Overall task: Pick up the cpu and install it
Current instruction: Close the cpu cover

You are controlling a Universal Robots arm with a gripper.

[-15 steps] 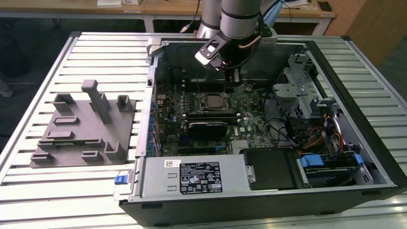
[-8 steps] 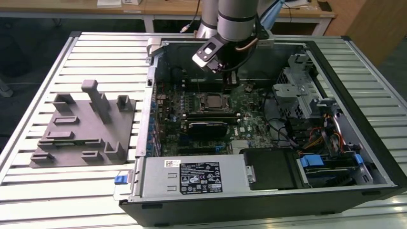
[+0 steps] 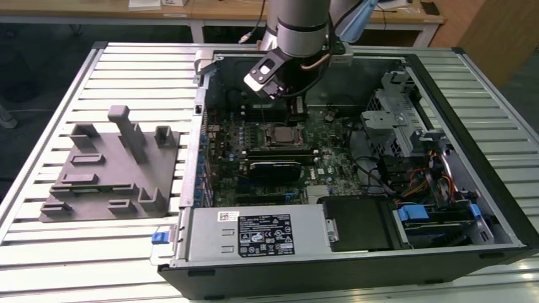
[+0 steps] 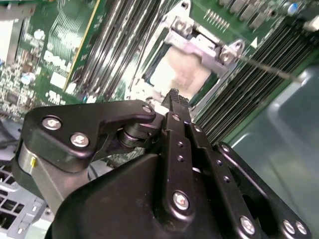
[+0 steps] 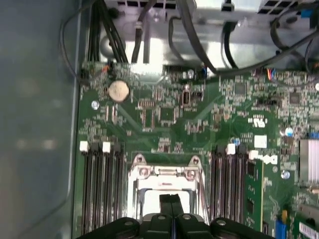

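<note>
Tool (image 5: 171, 203), closed tight, hangs over the socketed cpu (image 4: 182, 74).

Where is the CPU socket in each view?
Exterior view: CPU socket inside the open case, just beneath the gripper.
First wrist view: socket just past the gripper.
Second wrist view: socket just past the gripper.
Shared landmark: memory slots flanking the socket.

Cpu (image 4: 182, 74) top: pale silvery metal, matt, a bit smudgy; socket frame (image 4: 197, 46) bare brushed metal. End effector (image 4: 174, 99) smooth matt black w/ shiny steel screws (image 4: 180, 200). Motherboard (image 5: 164, 114) glossy green; tray (image 3: 101, 173) matt grey plastic on ribbed alu surface (image 3: 135, 76).
</note>
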